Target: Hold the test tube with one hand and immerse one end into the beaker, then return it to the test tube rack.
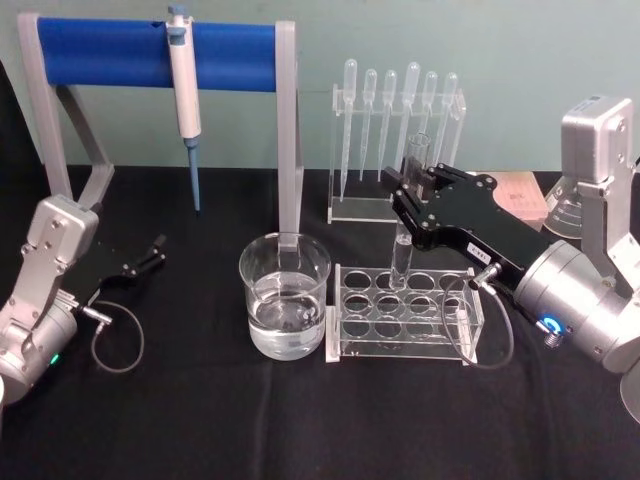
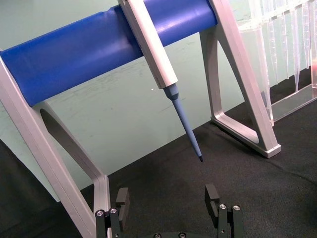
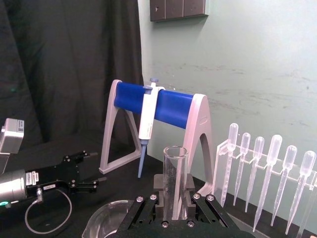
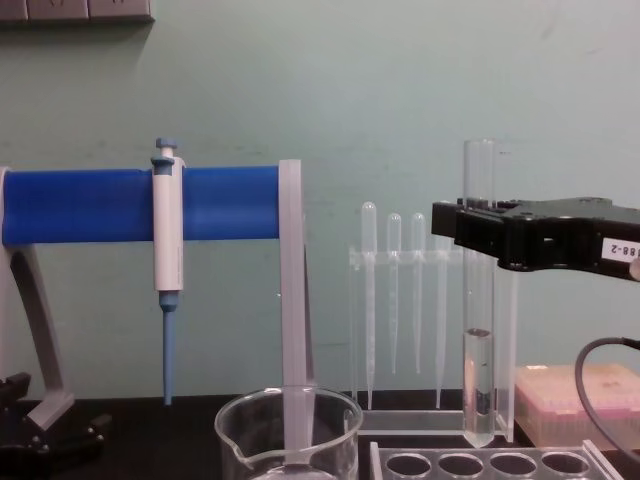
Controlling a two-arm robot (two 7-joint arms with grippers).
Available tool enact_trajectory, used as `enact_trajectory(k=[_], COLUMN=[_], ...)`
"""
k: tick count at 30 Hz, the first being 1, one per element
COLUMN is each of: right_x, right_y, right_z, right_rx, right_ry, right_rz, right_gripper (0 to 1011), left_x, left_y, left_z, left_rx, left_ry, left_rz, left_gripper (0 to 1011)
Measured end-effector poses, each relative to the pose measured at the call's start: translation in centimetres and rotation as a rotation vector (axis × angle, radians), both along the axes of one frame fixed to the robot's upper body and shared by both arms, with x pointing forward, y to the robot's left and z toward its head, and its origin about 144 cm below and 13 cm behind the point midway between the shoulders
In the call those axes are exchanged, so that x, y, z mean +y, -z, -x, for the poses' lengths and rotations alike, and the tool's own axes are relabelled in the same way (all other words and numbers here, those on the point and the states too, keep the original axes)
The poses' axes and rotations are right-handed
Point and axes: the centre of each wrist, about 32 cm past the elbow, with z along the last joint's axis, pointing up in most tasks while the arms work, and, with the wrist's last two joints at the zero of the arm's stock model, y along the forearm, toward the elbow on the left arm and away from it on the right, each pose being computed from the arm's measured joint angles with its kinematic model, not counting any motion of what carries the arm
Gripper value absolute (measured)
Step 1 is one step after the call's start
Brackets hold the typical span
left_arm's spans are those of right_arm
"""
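Note:
The test tube (image 1: 402,255) stands upright in my right gripper (image 1: 410,184), which is shut on its upper part. Its round bottom hangs just above the holes of the clear rack (image 1: 405,310); the chest view shows the test tube (image 4: 478,380) with its tip a little above the rack top. In the right wrist view the test tube (image 3: 175,163) rises between the fingers. The beaker (image 1: 285,298), part full of clear liquid, sits on the black cloth left of the rack. My left gripper (image 1: 153,251) rests open at the far left, holding nothing.
A blue-and-white pipettor (image 1: 185,95) hangs on a blue-barred stand (image 1: 285,130) behind the beaker. A clear holder with several plastic pipettes (image 1: 400,120) stands behind the rack. A pink box (image 4: 585,400) sits at the back right.

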Motion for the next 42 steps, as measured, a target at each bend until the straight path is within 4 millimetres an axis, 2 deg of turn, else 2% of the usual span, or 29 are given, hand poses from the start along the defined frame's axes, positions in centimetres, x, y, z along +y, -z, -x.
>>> enact_trajectory(k=[42], right_x=[-0.01], right_y=[0.02], right_z=[0.0], right_rx=[-0.001], right_ry=[0.001], right_rz=[0.001], right_gripper=[225], left_x=[0.0], left_y=[0.0], left_z=[0.0], left_rx=[0.0], left_ry=[0.0], left_rz=[0.0], left_gripper=[1000])
